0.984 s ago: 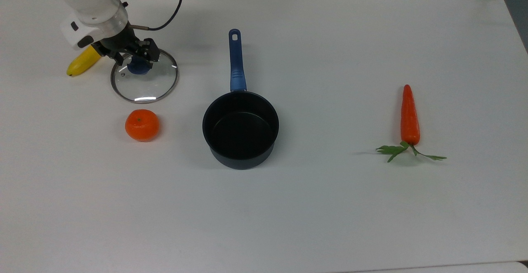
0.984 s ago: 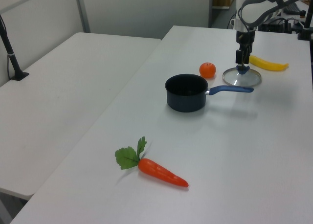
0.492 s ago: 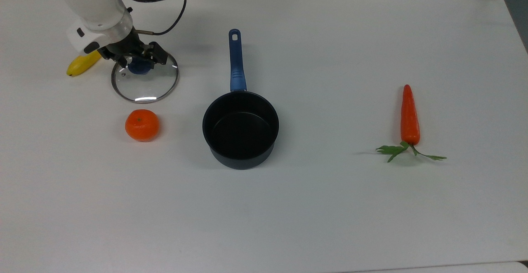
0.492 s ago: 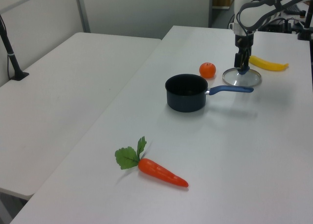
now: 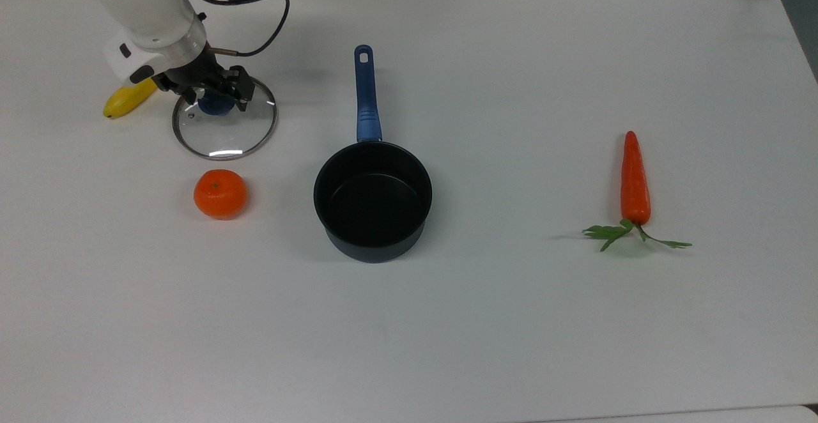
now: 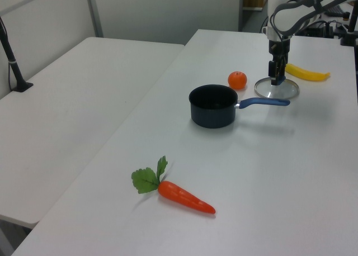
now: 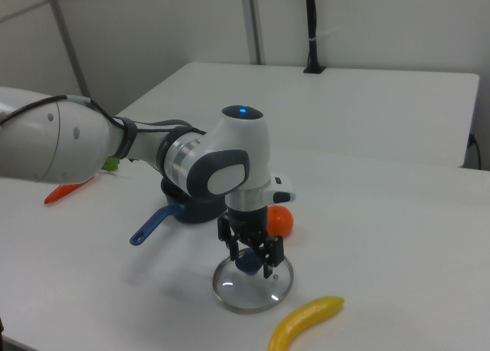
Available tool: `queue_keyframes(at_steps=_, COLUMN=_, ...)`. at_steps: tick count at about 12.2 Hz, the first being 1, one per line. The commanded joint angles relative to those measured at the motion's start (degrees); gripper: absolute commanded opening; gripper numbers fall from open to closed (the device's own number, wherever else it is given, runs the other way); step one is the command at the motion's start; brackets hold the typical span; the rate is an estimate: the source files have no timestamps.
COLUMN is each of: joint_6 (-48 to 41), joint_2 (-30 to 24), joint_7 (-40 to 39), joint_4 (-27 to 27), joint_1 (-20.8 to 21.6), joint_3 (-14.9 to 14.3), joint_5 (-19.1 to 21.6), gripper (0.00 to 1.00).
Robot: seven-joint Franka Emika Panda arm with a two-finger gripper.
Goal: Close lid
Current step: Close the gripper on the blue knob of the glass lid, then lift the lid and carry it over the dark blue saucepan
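Lid [image 5: 225, 128] flat on the white table [image 5: 511, 321], at about 10 o'clock from the saucepan [image 5: 372, 200] in the top view, well apart from it. Gripper [image 5: 214, 95] lowered over the lid's centre, black fingers [image 7: 267, 253] standing either side of the blue knob [image 5: 213, 105]. The pads merely flank the knob without pressing it; gripper released. Upper part of the knob covered by the gripper in the top view, with only a lower blue edge peeking out; knob seen between the fingers in the right view [image 7: 247, 263]. Lid's far rim, toward 12 o'clock in the top view, partly masked by the gripper body. Lettering on the glass too small to make out.

Banana [image 5: 128, 98] at 9 o'clock of the lid in the top view, one end tucked behind the white wrist. Orange [image 5: 220, 193] just beside the lid at 6 o'clock, apart from it. Saucepan open and dark inside, blue handle pointing to 12 o'clock. Carrot [image 5: 634, 181] well apart at 3 o'clock of the pan, green leaves at its 6 o'clock end.

In the right view, saucepan bowl mostly hidden behind the arm, only the handle and the lower side of the bowl showing; carrot partly hidden by the arm, its orange body and some green leaves showing. Arm's upper links cut off by the frame edge in the top view.
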Motion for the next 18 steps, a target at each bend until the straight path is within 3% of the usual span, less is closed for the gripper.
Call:
queue_keyframes(at_steps=1, joint_6=-0.3, joint_2=-0.2, joint_7=1.3, joint_4=-0.2, joint_1=0.8, joint_3=-0.3, joint_5=0.0, gripper=0.93)
queue_keyframes(at_steps=3, joint_6=-0.4, joint_2=-0.2, joint_7=1.4, joint_4=-0.2, joint_1=0.8, joint_3=-0.4, joint_5=-0.1, gripper=0.79)
queue_keyframes(at_steps=5, joint_6=-0.4, joint_2=-0.2, joint_7=1.4, joint_4=-0.2, joint_1=0.8, joint_3=-0.4, joint_5=-0.3, gripper=0.46)
queue_keyframes(at_steps=7, joint_6=-0.6, joint_2=-0.5, joint_7=1.7, joint_4=0.1, joint_1=0.8, joint_3=-0.4, joint_5=-0.3, gripper=0.29)
queue_keyframes(at_steps=13, joint_6=-9.2, joint_2=-1.4, joint_7=4.9, joint_4=7.8, joint_1=0.0, joint_3=-0.3, joint_5=0.6, gripper=0.27)
queue_keyframes(at_steps=15, joint_6=-9.1, joint_2=-1.4, joint_7=5.8, joint_4=8.6, joint_1=0.0, joint_3=-0.3, joint_5=2.5, gripper=0.27)
queue_keyframes(at_steps=18, joint_6=-11.4, joint_2=-1.2, joint_7=12.0, joint_4=15.3, joint_1=0.7, joint_3=-0.3, joint_5=7.4, gripper=0.28)
